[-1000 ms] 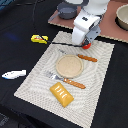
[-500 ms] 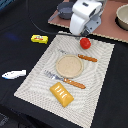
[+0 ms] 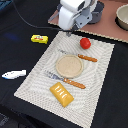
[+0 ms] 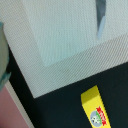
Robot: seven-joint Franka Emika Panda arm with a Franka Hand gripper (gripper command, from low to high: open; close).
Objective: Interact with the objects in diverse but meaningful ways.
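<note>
The hand (image 3: 69, 31) is held above the far edge of the pale placemat (image 3: 35, 82), and it is wide open. The red tomato (image 3: 85, 43) lies on the mat beside a tan plate (image 3: 68, 65); the orange biscuit block (image 3: 61, 94) sits at the near edge. The yellow packet (image 3: 39, 38) and white-blue fish (image 3: 13, 74) rest on the dark tabletop (image 3: 15, 50).

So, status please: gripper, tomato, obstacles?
Gripper above mat's far edge, holding nothing, jaws wide open. Tomato free on mat. Nothing between them.
</note>
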